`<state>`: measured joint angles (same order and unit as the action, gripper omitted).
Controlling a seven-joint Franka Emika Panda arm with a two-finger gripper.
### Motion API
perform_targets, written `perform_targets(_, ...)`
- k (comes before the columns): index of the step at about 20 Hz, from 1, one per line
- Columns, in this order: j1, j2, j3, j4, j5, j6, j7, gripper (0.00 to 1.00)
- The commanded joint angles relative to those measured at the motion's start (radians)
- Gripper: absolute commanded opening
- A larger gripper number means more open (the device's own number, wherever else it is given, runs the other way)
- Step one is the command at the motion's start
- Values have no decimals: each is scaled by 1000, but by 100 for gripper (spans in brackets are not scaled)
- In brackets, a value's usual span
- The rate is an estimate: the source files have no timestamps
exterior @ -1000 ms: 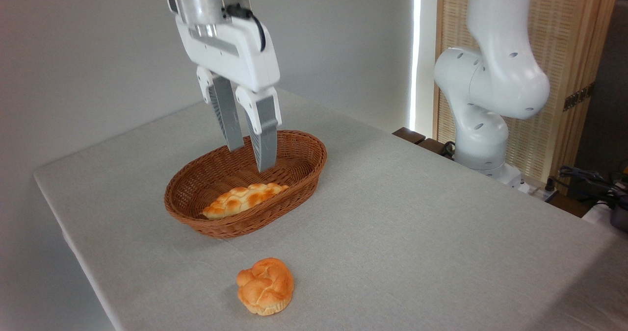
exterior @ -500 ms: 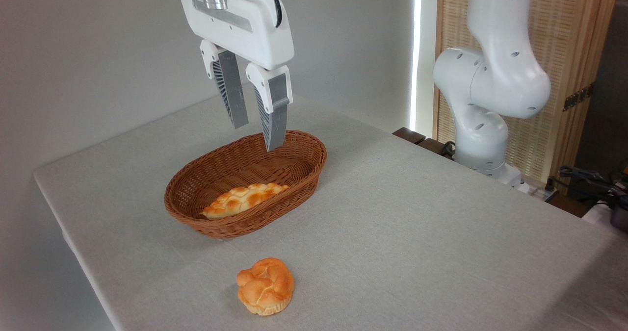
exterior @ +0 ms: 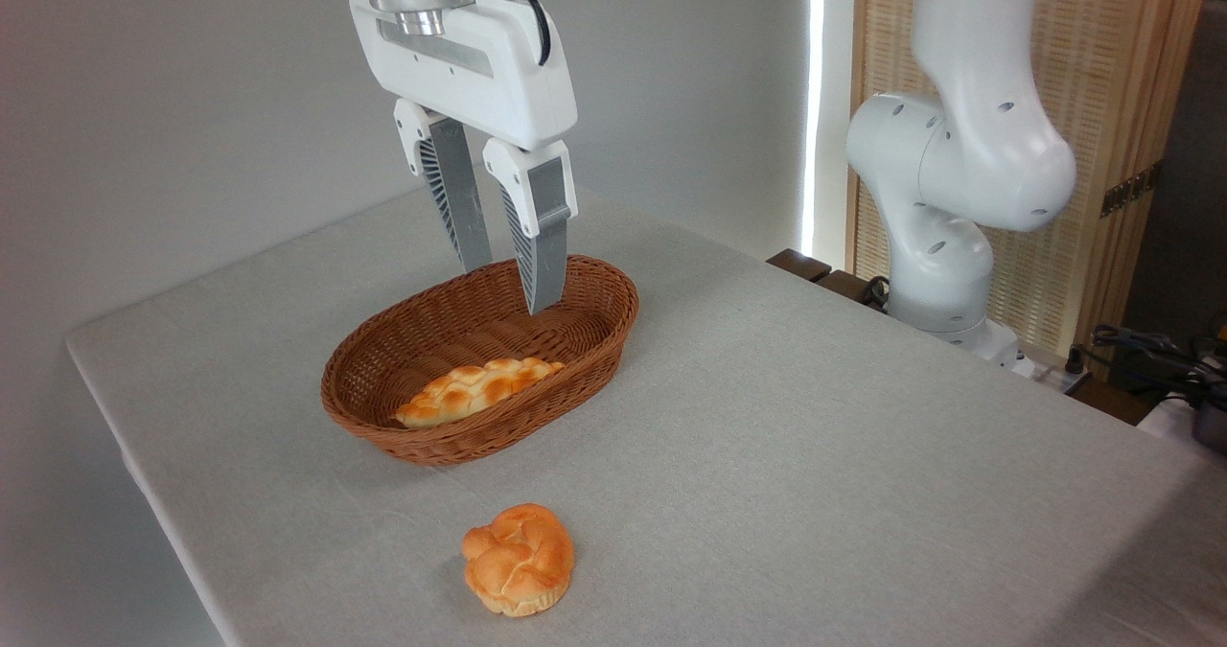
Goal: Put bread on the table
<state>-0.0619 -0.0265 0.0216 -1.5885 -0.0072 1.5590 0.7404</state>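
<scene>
The bread, a small round golden-orange bun with a knotted top, lies on the table near the front edge, apart from everything else. My gripper hangs above the far end of the wicker basket, well behind and above the bun. Its two grey fingers point down with a wide gap between them and nothing held.
A long braided pale-golden loaf rests inside the oval brown basket. The arm's white base and lower joints stand beyond the table's right rear edge, with cables and a wooden screen behind.
The gripper rose higher above the basket, shifted right, then dipped slightly lower. Its fingers stay wide apart and empty. The bun and loaf have not moved.
</scene>
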Motion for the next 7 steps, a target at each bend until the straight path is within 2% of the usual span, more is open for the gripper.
perform_targets(1, 1, 0, 1, -16, 9, 22, 14, 100)
perform_targets(7, -1, 0, 3, -18, 7, 26, 16, 100)
